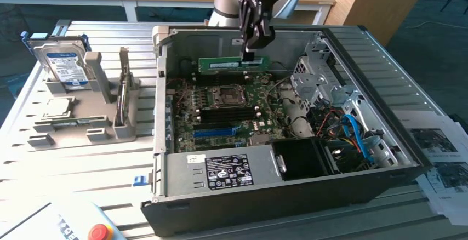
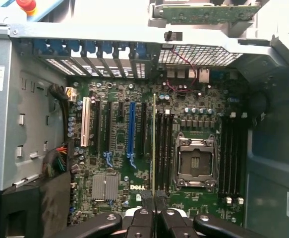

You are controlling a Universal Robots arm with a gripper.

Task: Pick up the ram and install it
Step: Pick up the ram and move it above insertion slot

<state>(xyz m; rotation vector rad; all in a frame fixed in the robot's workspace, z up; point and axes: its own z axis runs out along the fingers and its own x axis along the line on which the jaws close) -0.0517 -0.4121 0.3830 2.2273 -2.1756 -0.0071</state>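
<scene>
My gripper (image 1: 249, 55) hangs inside the open computer case (image 1: 292, 196), shut on the top edge of the ram (image 1: 234, 63), a long green stick with a white label held level above the motherboard (image 1: 219, 114). In the wrist view the ram (image 2: 154, 144) shows edge-on as a thin line running from my gripper (image 2: 154, 197) over the board, beside the black memory slots (image 2: 165, 148) next to the CPU socket (image 2: 196, 161). The stick is still above the board, clear of any slot.
The case walls and drive cage (image 1: 321, 81) ring the board. A power supply (image 1: 227, 170) and blue cables (image 1: 358, 136) fill the near side. A grey holder (image 1: 80, 125) with a hard drive (image 1: 66, 64) stands on the exterior view's left, and papers (image 1: 439, 152) lie on its right.
</scene>
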